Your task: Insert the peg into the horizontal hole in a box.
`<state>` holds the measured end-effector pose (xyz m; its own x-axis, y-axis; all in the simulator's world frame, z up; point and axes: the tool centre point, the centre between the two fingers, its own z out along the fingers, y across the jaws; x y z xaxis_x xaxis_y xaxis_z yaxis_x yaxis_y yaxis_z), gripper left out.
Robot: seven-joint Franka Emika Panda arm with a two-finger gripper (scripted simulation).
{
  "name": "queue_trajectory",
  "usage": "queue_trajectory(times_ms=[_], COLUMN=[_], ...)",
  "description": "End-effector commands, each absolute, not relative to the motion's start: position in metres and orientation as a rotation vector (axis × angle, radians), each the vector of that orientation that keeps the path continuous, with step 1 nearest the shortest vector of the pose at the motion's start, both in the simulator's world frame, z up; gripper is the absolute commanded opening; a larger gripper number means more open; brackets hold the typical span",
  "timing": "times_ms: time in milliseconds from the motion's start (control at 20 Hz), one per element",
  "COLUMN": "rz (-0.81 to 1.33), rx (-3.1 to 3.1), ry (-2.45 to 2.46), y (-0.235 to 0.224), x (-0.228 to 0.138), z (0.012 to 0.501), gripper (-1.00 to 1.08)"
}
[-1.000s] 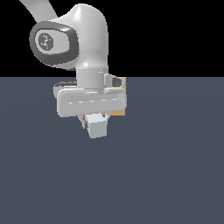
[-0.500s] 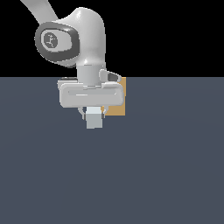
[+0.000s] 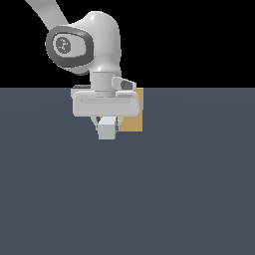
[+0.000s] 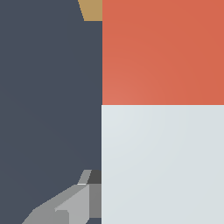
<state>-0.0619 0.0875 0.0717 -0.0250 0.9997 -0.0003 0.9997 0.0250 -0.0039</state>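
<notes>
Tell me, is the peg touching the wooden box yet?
Cannot tell. In the exterior view the gripper and peg cover that side of the box. The wrist view shows only a corner of the box beside the peg's red part.

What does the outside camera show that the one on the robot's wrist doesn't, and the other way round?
Only the exterior view shows the white arm and the whole gripper from outside, with the peg's pale end facing the camera.

Only the wrist view shows the peg up close, split into a red-orange part and a white-grey part, and one grey fingertip beside it.

Both show the peg, a piece of the tan box, and the dark grey floor. The hole shows in neither.
</notes>
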Motion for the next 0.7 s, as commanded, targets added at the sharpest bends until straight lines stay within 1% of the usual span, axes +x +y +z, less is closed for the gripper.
queue_trajectory(times_ms=[0,650], rz=[0.000,0.000], rx=[-2.217,-2.224], ry=[-2.226,-2.219], y=[0.0913,0.0924], x=[-0.0601,-0.0592], z=[0.0746,0.0749], gripper=[-1.00,-1.00])
